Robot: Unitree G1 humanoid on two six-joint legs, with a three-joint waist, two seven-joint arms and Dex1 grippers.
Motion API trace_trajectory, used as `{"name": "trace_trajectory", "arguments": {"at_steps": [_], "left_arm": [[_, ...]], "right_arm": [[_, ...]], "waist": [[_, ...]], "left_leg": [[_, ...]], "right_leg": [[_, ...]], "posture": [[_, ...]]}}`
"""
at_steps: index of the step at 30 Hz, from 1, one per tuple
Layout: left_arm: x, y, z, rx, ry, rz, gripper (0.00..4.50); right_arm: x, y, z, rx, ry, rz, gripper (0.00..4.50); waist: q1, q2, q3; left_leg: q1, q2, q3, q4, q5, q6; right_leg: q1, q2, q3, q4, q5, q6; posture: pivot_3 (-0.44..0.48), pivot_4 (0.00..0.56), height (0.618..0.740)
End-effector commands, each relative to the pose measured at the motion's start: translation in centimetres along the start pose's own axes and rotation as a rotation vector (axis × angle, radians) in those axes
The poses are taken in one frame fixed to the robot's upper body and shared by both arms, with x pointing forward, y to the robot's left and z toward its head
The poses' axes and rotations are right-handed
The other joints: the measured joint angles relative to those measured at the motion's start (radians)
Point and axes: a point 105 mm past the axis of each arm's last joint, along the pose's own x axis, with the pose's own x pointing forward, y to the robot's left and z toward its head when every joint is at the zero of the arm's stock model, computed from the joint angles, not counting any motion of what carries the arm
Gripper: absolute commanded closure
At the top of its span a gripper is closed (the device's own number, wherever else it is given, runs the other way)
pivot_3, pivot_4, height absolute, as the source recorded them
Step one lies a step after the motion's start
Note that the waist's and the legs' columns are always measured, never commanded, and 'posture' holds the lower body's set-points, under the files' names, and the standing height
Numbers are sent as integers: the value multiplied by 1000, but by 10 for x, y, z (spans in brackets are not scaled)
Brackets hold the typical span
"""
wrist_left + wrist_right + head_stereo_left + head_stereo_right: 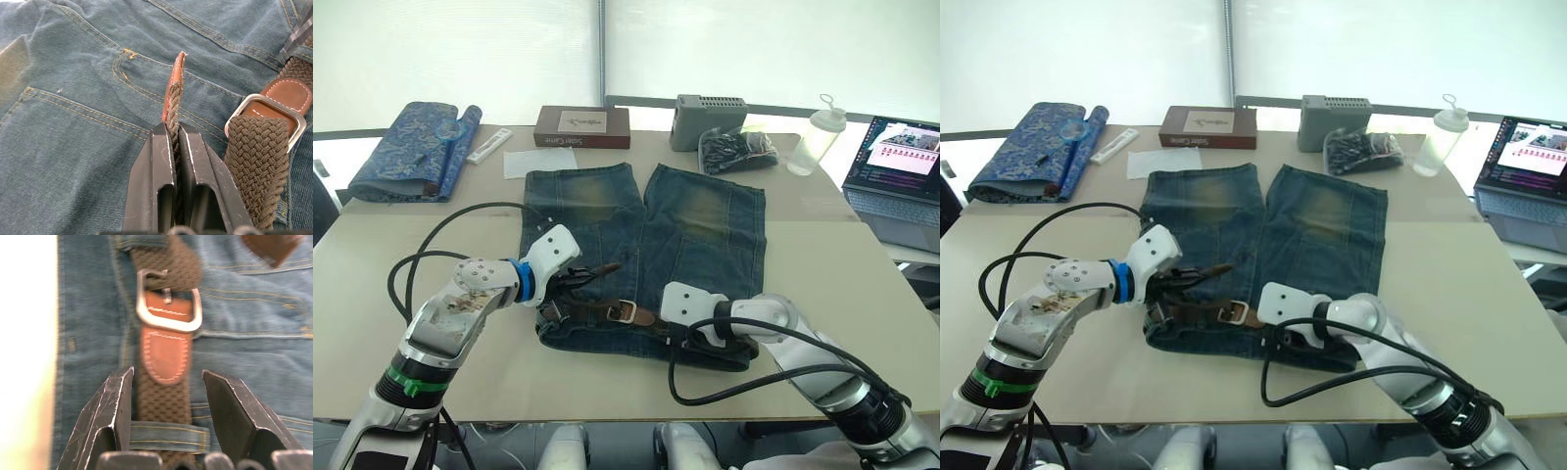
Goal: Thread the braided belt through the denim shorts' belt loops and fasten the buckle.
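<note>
Now left pincer (175, 142) grips the braided belt (257, 161); right pincer (167, 396) gapes astride it.

far edge: blue patterned fabric roll (411, 152) left, brown flat box (581, 126), grey box (708, 120), clear plastic bottle (819, 140), open laptop (897, 162) right.

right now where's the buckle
In the left eye view the buckle lies on the waistband of the denim shorts, near the table's front edge, between the left gripper and the right gripper, with the braided belt passed through it.
</note>
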Motion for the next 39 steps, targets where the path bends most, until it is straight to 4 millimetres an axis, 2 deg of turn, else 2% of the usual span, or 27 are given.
{"name": "trace_trajectory", "arguments": {"at_steps": [1, 9, 15, 19, 23, 26, 30, 33, 39], "left_arm": [[-5, 4, 12, 38, -34, 23, 4500], [-4, 4, 12, 42, -26, 25, 4500], [-4, 2, 10, 40, -26, 24, 4500], [-5, -4, 11, 50, -45, -7, 4500], [-11, -18, 19, 103, -94, -89, 4500], [-12, -16, 23, 207, -107, -82, 4500], [-11, -14, 23, 310, -102, -96, 4500], [-12, -12, 14, 407, -36, -145, 4500], [-16, 4, 2, 577, 62, -211, 4500]], "right_arm": [[0, 0, 3, -62, -3, -2, 1985], [8, -2, -7, -117, 50, -30, 1985], [10, -12, -7, -109, 70, -74, 1985], [10, -10, -5, -126, 70, -60, 3085], [5, -16, 5, -127, 45, -97, 4482], [-4, -23, 20, -91, -5, -144, 4482], [-13, -28, 29, -90, -19, -191, 4482], [-21, -35, 38, -124, -39, -242, 4482], [-22, -36, 41, -171, -55, -278, 4482]], "waist": [[0, 0, 0], [0, 0, 0], [0, 0, 0], [0, 0, 0], [-4, 0, 0], [-2, 0, 0], [0, 0, 0], [0, 0, 0], [0, 0, 0]], "left_leg": [[0, 0, 0, 0, 0, 0], [0, 0, 0, 0, 0, 0], [1, 0, 0, 0, 0, 0], [0, 0, 0, 0, 0, 0], [0, 0, 0, 0, 0, 0], [0, 1, 0, 0, 0, 0], [0, 0, 0, 0, 0, 0], [0, 0, 0, 0, 0, 0], [0, 0, 0, 0, 0, 0]], "right_leg": [[0, 0, 0, 0, 0, 0], [0, 0, 0, 0, 0, 0], [0, 0, 0, 0, 0, -1], [0, 0, 0, 0, 0, 0], [0, 0, 0, 0, -1, -1], [0, 0, 0, 1, -1, -2], [0, 0, 0, 1, -1, -2], [0, 0, 0, 0, -1, -3], [-1, 0, 0, 0, -2, -4]], "posture": [[0, 150, 718], [0, 150, 718], [0, 150, 718], [0, 150, 718], [0, 150, 718], [0, 150, 718], [0, 150, 718], [0, 150, 718], [0, 150, 718]]}}
